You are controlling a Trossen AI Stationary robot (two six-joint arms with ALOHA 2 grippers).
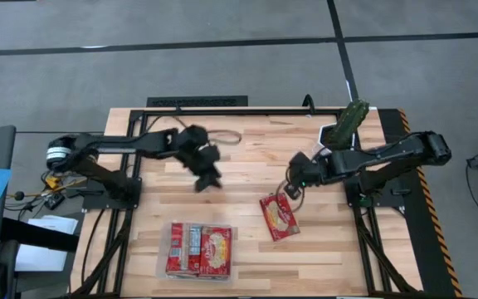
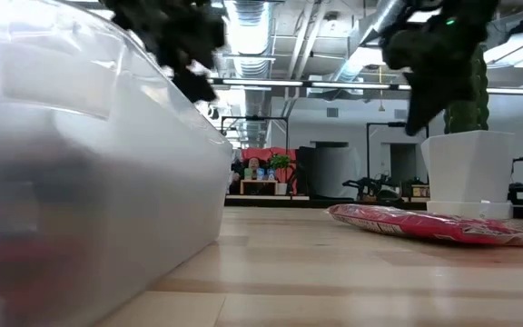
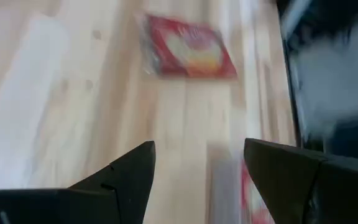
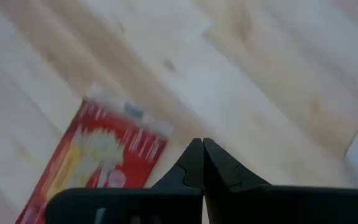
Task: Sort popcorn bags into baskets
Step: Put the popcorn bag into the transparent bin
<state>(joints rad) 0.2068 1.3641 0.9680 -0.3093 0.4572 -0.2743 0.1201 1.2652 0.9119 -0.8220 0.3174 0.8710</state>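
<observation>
One popcorn bag point(image 1: 279, 217), glossy red with a cream-yellow picture, lies flat on the wooden table right of centre; it also shows in the low view point(image 2: 434, 224) and both wrist views point(image 3: 188, 55) point(image 4: 98, 162). The clear plastic basket point(image 1: 161, 267) stands near the front edge with red popcorn bags point(image 1: 199, 249) lying flat inside it. My right gripper point(image 1: 290, 193) point(image 4: 202, 144) is shut and hangs in the air just beyond the loose bag's far end, touching nothing. My left gripper point(image 1: 208, 181) point(image 3: 197, 149) is open and empty, in the air above the table's middle, on the far side of the basket.
A white pot point(image 2: 468, 173) with a green cactus-like object point(image 1: 351, 120) stands at the far right, behind my right arm. A black frame point(image 1: 197, 101) runs along the far edge, with a cable loop point(image 1: 226, 135) near it. Bare wood lies between basket and loose bag.
</observation>
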